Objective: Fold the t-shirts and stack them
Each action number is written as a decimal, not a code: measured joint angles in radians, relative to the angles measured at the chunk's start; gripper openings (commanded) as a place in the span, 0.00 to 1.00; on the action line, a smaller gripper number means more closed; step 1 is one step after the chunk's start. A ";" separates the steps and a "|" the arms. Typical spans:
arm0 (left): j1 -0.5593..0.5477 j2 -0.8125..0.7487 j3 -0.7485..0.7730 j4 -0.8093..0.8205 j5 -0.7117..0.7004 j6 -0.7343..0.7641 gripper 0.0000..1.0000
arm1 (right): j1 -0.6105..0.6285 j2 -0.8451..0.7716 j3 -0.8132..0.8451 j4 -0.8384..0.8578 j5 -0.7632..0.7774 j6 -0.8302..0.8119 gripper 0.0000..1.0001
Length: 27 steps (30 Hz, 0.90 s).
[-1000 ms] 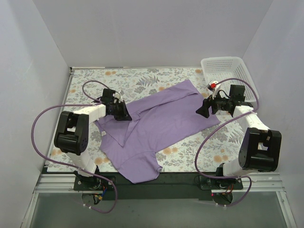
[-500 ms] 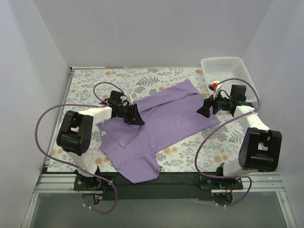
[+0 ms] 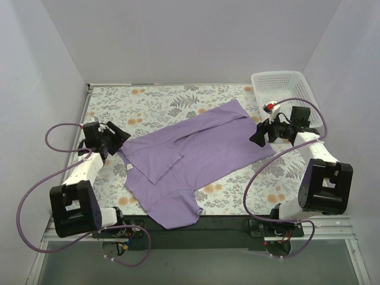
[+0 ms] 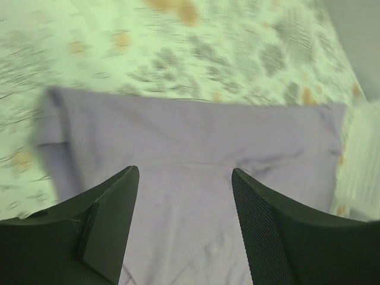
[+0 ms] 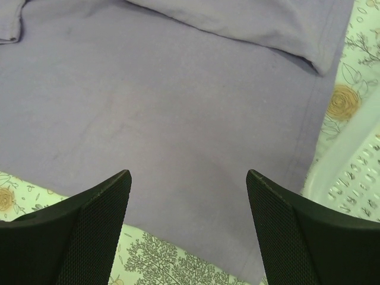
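Walls (image 3: 190, 41) of plain white enclose the floral table (image 3: 154, 101) under the t-shirt (image 3: 202, 154).

Overhead, 2 close wrist cams: t-shirt (image 3: 208, 148)

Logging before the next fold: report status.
Left gripper open, left of the t-shirt. Right gripper open above its right side. Shirt flat, partly folded. Basket clear of it.

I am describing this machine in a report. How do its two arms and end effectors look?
Both the left arm and the right arm have white links and black joint housings. A purple cable loops along each. The left end effector and right end effector are black, with two broad tapered fingers whose inner faces are finely textured. A small red part shows by the right wrist.
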 measured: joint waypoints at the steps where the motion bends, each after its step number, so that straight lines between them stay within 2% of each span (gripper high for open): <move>1: 0.029 0.024 -0.008 -0.008 -0.024 -0.026 0.61 | -0.007 0.002 0.000 0.000 0.007 0.002 0.84; 7: 0.087 0.157 -0.024 -0.037 -0.122 -0.118 0.56 | -0.032 0.017 0.000 -0.002 0.031 0.010 0.84; 12: 0.097 0.285 0.036 -0.037 -0.163 -0.127 0.53 | -0.032 0.024 0.000 -0.018 0.033 0.012 0.84; 16: 0.097 0.340 0.077 -0.031 -0.177 -0.125 0.33 | -0.035 0.030 0.000 -0.020 0.033 0.011 0.84; 17: 0.097 0.351 0.082 -0.029 -0.179 -0.124 0.18 | -0.037 0.030 0.000 -0.021 0.033 0.011 0.84; 20: 0.098 0.381 0.097 -0.030 -0.189 -0.117 0.00 | -0.040 0.031 0.000 -0.023 0.032 0.011 0.84; 27: 0.166 0.467 0.214 -0.058 -0.214 -0.112 0.00 | -0.043 0.038 0.000 -0.025 0.034 0.007 0.84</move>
